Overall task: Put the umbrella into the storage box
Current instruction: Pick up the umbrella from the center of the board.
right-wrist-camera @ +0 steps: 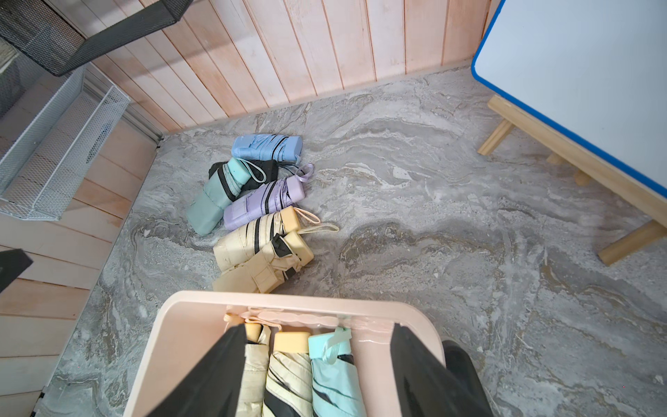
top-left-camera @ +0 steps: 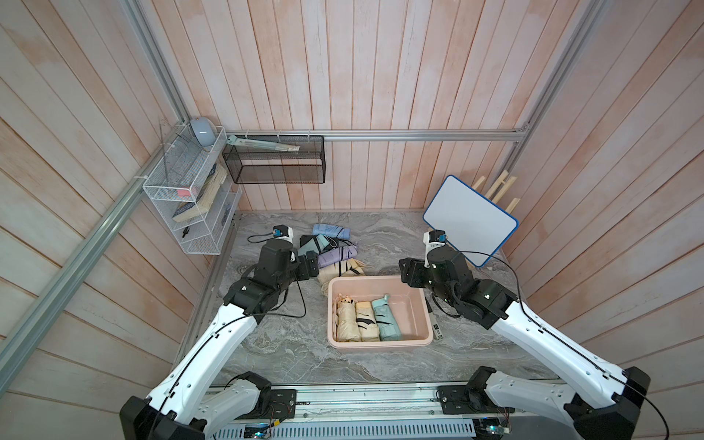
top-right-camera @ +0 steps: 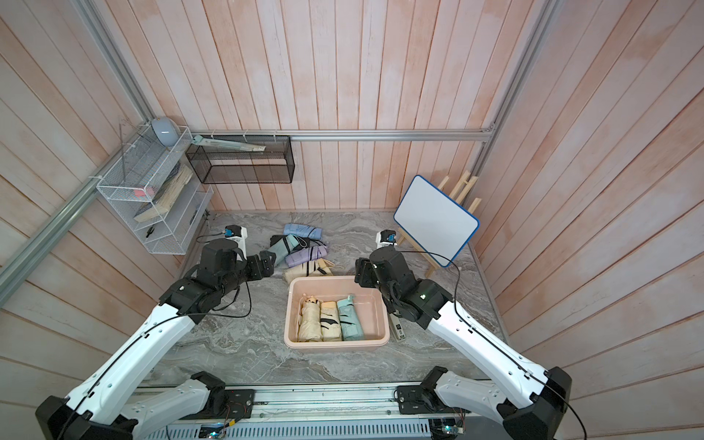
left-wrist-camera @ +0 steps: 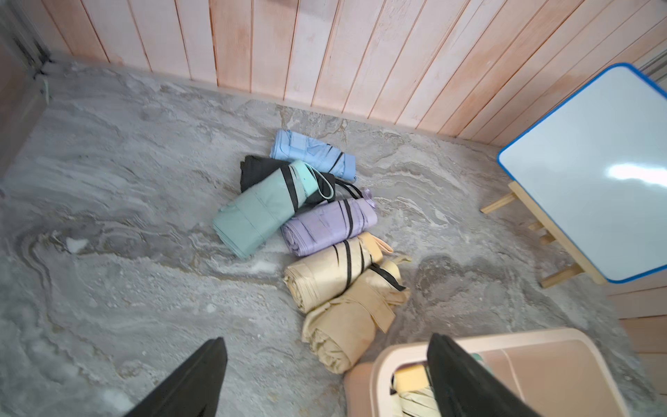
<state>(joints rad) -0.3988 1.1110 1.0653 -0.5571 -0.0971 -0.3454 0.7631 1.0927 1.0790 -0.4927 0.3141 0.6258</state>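
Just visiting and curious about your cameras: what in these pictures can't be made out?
- Black umbrella: left wrist view, mostly buried under the green umbrella.
- Storage box: left wrist view, cut off by the picture's bottom edge.
- Dark labelled object beside the box: in a top view, partly under the right arm, label too small to read.
- Small items in the white wire rack: both top views, too small to identify.

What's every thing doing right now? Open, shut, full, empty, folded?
Pale pink plastic storage box: open top, partly filled, room left at one side.
Three folded umbrellas, beige, cream-striped and mint: lying side by side in the box.
Pile of folded umbrellas: on the grey marble table, outside the box.
Left gripper: open, empty.
Right gripper: open, empty, above the box.
Blue-framed whiteboard: blank, tilted.
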